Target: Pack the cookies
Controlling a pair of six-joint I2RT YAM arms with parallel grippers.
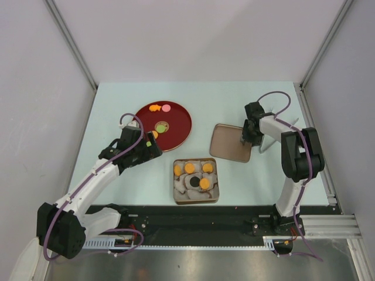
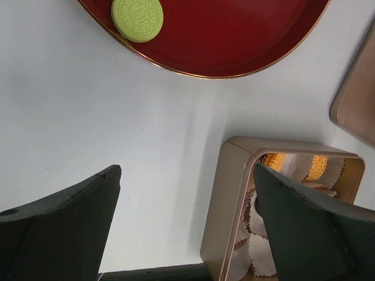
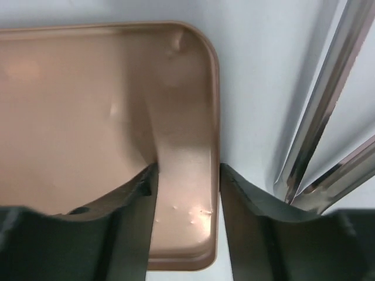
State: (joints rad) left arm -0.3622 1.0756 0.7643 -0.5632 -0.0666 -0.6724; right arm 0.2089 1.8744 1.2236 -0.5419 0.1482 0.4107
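Toward left edge of bench [image 1: 111,111], your left gripper [image 2: 187,175] hovering spread, green cookie [image 2: 137,19] lying ahead on plate [image 2: 234,35]; right gripper [image 3: 187,170] straddling lid [image 3: 76,105], grip unclear.

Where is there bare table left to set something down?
Free: the far strip of table behind the red plate and lid; the near patch between tin and right arm. Crowded: the middle, where plate, tin and lid nearly meet.

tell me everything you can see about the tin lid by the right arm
The tin lid is a shallow rectangle with rounded corners, coppery-brown glossy metal with a raised rim and a few small dents. It lies flat on the table, right of the open tin and apart from it. The right claw straddles its edge, one finger inside the rim, one outside; whether it pinches is unclear.
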